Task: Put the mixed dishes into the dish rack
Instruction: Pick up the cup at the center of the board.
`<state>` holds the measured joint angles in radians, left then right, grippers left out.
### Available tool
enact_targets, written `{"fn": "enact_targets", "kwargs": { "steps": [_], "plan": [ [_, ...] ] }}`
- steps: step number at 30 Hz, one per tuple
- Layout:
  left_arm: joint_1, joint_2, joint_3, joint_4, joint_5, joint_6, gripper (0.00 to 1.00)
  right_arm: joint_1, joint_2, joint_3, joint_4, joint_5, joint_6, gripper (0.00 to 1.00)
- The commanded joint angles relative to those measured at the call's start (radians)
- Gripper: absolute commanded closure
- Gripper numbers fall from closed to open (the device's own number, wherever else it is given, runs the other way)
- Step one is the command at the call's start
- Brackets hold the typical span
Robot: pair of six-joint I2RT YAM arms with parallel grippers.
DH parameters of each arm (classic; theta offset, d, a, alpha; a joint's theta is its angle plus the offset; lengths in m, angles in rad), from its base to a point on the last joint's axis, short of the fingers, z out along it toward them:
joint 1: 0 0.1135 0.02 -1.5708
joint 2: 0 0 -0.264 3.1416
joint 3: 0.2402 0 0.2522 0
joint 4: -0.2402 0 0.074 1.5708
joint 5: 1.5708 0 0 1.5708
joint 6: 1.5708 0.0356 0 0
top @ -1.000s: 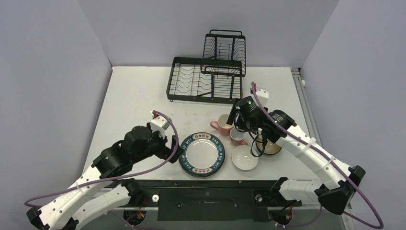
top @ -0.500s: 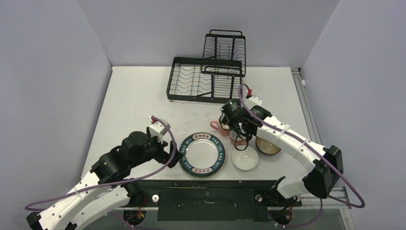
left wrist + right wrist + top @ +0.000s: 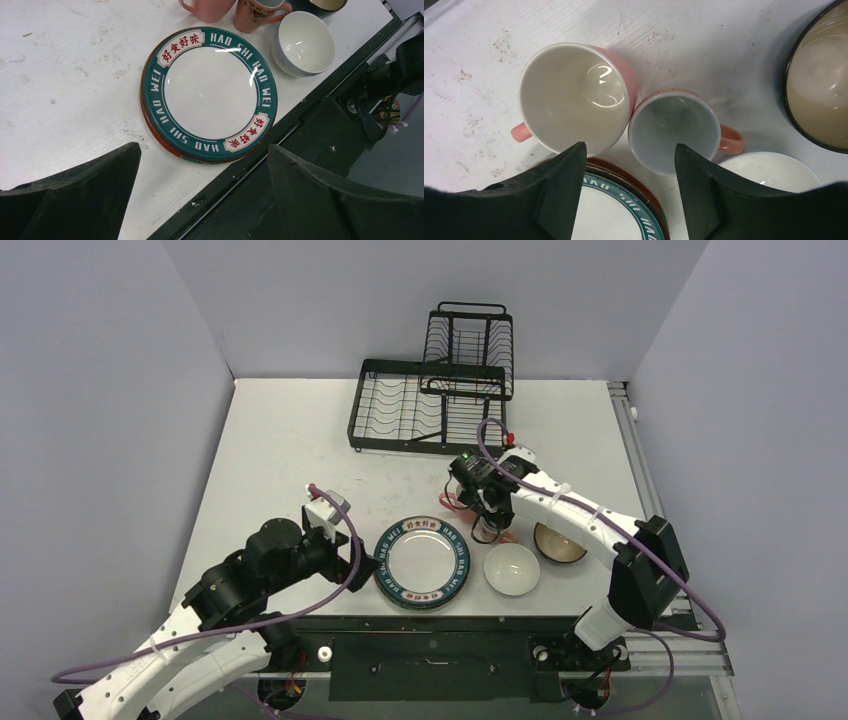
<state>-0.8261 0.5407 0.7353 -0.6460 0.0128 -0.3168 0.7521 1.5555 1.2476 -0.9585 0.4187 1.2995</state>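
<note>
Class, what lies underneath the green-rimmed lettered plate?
Under the lettered plate, the red-orange rim of another plate peeks out at its edge. Its face is covered, so the stack's count cannot be told.

Overhead camera sees all; close downward wrist views share the lettered plate (image 3: 209, 95).

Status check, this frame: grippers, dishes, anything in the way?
Left gripper open, beside the plate stack. Right gripper open, empty, above two pink mugs. Dish rack holds nothing yet. Mugs touch rim to rim, white bowl close by.
</note>
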Motion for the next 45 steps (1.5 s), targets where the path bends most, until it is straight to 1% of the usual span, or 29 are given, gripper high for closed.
{"fn": "enact_targets", "kwargs": {
  "steps": [1, 12, 29, 38, 45],
  "plan": [
    [-0.005, -0.005, 0.004, 0.048, -0.004, 0.015, 0.04, -0.015, 0.016, 0.015, 0.019, 0.010, 0.018, 0.40],
    [-0.005, -0.011, 0.003, 0.048, -0.004, 0.015, 0.04, -0.055, 0.035, 0.007, 0.051, 0.000, 0.016, 0.41],
    [-0.005, -0.010, 0.001, 0.048, -0.005, 0.016, 0.04, -0.069, 0.104, -0.001, 0.100, -0.033, 0.014, 0.47],
    [-0.006, -0.005, 0.000, 0.048, -0.004, 0.016, 0.04, -0.070, 0.128, -0.013, 0.121, -0.050, 0.002, 0.53],
    [-0.006, 0.005, 0.002, 0.047, -0.005, 0.016, 0.04, -0.077, 0.123, -0.033, 0.138, -0.065, -0.014, 0.64]
  ]
}}
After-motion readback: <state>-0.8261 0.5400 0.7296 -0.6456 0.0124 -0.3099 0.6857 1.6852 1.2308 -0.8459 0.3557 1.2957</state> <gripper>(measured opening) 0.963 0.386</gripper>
